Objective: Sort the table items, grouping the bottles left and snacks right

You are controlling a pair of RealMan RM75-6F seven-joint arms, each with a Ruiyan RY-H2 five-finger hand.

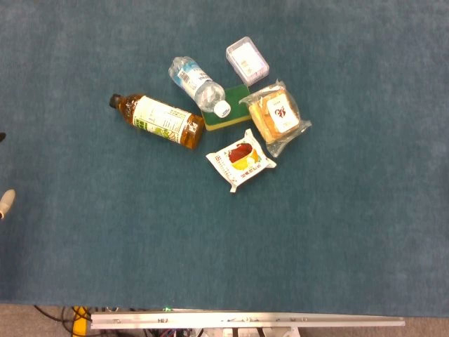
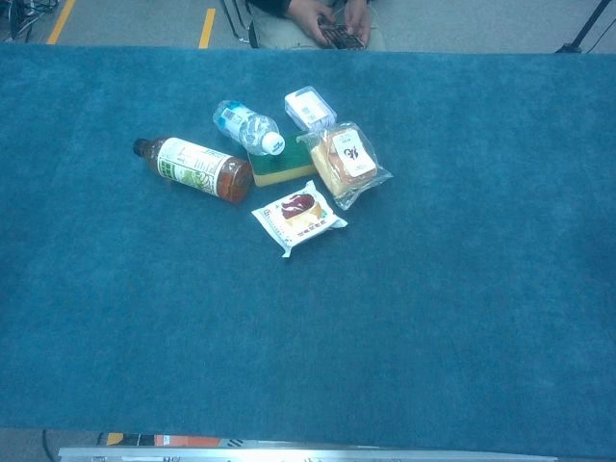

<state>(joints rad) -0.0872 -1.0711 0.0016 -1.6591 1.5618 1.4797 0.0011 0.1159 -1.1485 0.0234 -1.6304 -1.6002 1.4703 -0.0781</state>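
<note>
Only the left robot hand's fingertips are in view; the right hand is not, so its state cannot be told. The water bottle (image 1: 197,84) rests partly on the green sponge (image 1: 226,118), with the tea bottle (image 1: 158,121) left of the sponge and the bread packet (image 1: 276,116) touching its right. Lifting the sponge could roll the water bottle away.

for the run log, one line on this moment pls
stage: not started | tea bottle, water bottle, snack packets clustered mid-table | hands: only left fingertips in view
</note>
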